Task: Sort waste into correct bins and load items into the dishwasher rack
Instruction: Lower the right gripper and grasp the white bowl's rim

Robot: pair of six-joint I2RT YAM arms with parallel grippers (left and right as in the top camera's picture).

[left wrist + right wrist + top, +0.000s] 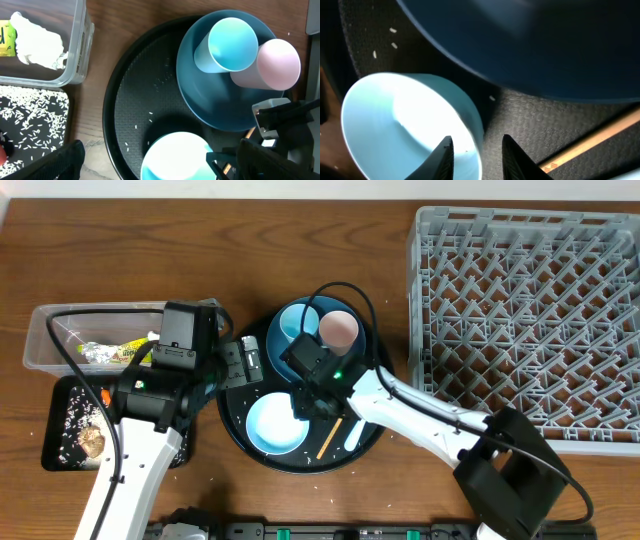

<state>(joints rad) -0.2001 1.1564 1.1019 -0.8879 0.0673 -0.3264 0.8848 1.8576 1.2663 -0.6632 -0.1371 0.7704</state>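
The right gripper (pixel 477 150) stood over the rim of the white bowl (pixel 395 130), one finger inside the wall and one outside. The jaws were drawn close about it, but it could not be told whether they were pinching it yet. The bowl sat on the round black tray (pixel 530 120). Just beside the outer finger lay the wooden chopstick (pixel 600 135), and a white utensil (pixel 355 435) lay beyond that. A few rice grains (pixel 393 31) lay loose on the tray ahead of the fingers. Farther ahead was the dark-blue plate (pixel 530 45), with the light-blue cup (pixel 227 45) and the pink cup (pixel 275 65) lying on it, touching each other.

Across the tray from that hand, the left gripper (pixel 240 363) hung spread wide and empty. Behind it, the clear tub (pixel 40 340) held the snack wrapper (pixel 125 352) and the tissue (pixel 37 42). The shallow black tray (pixel 47 430) held much rice, a brown lump (pixel 92 442) and a small orange piece (pixel 104 397).

Farthest from the right hand, on its other side, the grey rack (pixel 520 320) held no dish. The waste looked nearly sorted. The loading had apparently only begun with the bowl, and the plate, cups, utensil and chopstick were left.
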